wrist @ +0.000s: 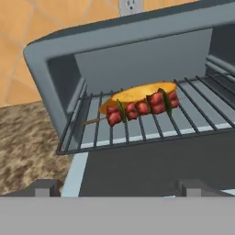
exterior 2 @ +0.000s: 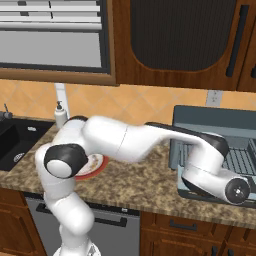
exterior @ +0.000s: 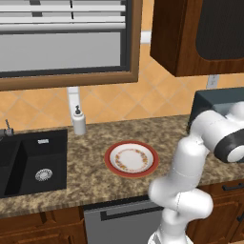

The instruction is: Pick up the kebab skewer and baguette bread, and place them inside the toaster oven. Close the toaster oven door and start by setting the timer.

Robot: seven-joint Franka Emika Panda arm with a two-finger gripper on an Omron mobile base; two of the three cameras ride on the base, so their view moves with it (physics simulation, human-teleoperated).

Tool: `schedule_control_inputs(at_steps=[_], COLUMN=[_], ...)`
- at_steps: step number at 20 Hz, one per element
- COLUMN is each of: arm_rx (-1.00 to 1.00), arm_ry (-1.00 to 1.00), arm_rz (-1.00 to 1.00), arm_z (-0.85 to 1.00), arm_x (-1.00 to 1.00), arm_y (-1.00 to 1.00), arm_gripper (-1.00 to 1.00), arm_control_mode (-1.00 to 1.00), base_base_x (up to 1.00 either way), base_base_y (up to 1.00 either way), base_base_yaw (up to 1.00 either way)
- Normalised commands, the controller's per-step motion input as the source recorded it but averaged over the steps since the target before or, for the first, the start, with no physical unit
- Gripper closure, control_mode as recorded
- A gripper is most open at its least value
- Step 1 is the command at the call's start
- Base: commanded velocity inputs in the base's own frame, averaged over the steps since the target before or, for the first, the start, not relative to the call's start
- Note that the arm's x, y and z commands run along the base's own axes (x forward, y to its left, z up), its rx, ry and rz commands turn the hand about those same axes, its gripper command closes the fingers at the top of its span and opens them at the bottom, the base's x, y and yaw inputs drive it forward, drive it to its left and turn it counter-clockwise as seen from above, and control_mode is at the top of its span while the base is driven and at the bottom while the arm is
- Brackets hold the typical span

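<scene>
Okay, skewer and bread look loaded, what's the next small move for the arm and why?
Probably swing up the toaster oven door. The kebab skewer and baguette bread already lie together on the rack inside the toaster oven, the plate is bare, and the door lies open flat below the rack.

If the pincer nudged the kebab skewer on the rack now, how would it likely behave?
The kebab skewer looks stiff and light, so it would probably slide as one piece. Its thin stick could slip between the rack's wires. Resting against the baguette bread, it may push that along.

White rounded arm (exterior 2: 125, 140), dark joints
</scene>
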Motion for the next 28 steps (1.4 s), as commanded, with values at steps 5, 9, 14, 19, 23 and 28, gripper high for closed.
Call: schedule_control_inputs(at_steps=[5,9,14,19,23,28], arm_rx=[-0.25,-0.08,0.0,0.05,0.07,0.01], arm_ry=[-0.14,-0.02,0.0,0.01,0.0,0.04], arm_rz=[0.04,0.17,0.06,0.12,0.07,0.01], arm_z=[-0.19,-0.07,0.03,0.0,0.0,0.0], arm_x=[0.01,0.07,0.2,0.17,0.16,0.16], arm_y=[0.0,-0.06,-0.34,-0.43,-0.36,-0.05], arm_gripper=[-1.0,-1.0,-1.0,-1.0,-1.0,-1.0], arm_control_mode=[-1.0,-1.0,-1.0,-1.0,-1.0,-1.0], base_base_x=[0.0,0.0,0.0,0.0,0.0,0.0], base_base_y=[0.0,0.0,0.0,0.0,0.0,0.0], base_base_yaw=[0.0,0.0,0.0,0.0,0.0,0.0])
